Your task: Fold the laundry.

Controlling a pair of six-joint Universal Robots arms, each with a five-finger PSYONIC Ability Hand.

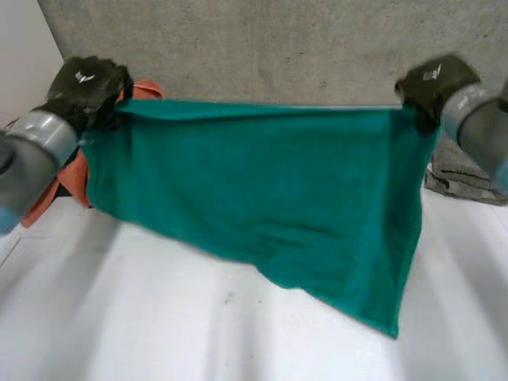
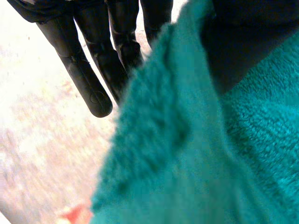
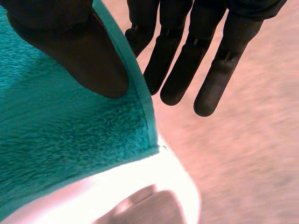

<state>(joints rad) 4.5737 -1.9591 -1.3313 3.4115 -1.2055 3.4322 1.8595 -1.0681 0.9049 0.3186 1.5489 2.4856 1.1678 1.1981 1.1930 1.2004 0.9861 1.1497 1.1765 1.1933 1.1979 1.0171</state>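
Note:
A teal green towel (image 1: pixel 262 190) hangs spread in the air above the white table (image 1: pixel 159 325), its lower edge sagging to a point near the table. My left hand (image 1: pixel 86 86) pinches its upper left corner, and my right hand (image 1: pixel 429 86) pinches its upper right corner. In the left wrist view the towel (image 2: pixel 201 154) is clamped between the thumb and the straight fingers (image 2: pixel 88 88). In the right wrist view the thumb (image 3: pixel 79 56) presses the towel's edge (image 3: pixel 70 135) against the fingers.
An orange cloth (image 1: pixel 67 178) lies at the left behind the towel. A grey cloth (image 1: pixel 464 178) lies folded at the right by my right arm. A grey concrete wall (image 1: pixel 270 48) stands behind the table.

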